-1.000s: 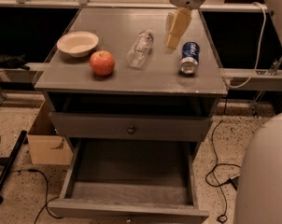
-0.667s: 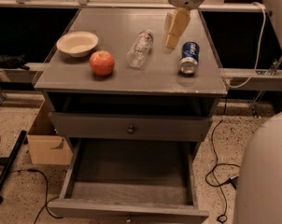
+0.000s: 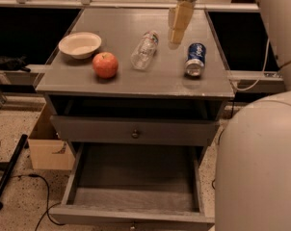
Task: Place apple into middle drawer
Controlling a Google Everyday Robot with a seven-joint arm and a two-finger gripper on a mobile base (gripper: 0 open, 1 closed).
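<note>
The red-orange apple [image 3: 105, 64] sits on the grey cabinet top [image 3: 116, 83], toward the front left, just in front of a cream bowl [image 3: 80, 44]. The middle drawer [image 3: 136, 214] stands pulled out at the bottom of the cabinet and holds nothing. My gripper [image 3: 178, 28] hangs above the back right of the cabinet top, pointing down, over the spot between a clear bottle and a blue can. It is well to the right of the apple and holds nothing.
A clear plastic bottle [image 3: 144, 50] lies on its side mid-top, and a blue can [image 3: 195, 58] lies at the right. A closed drawer front with a dark knob [image 3: 135, 134] is above the open drawer. A cardboard box [image 3: 48, 150] and cables sit on the floor to the left.
The gripper has shifted slightly up and to the left. The apple, the bowl, the bottle, the can and the drawers have not moved.
</note>
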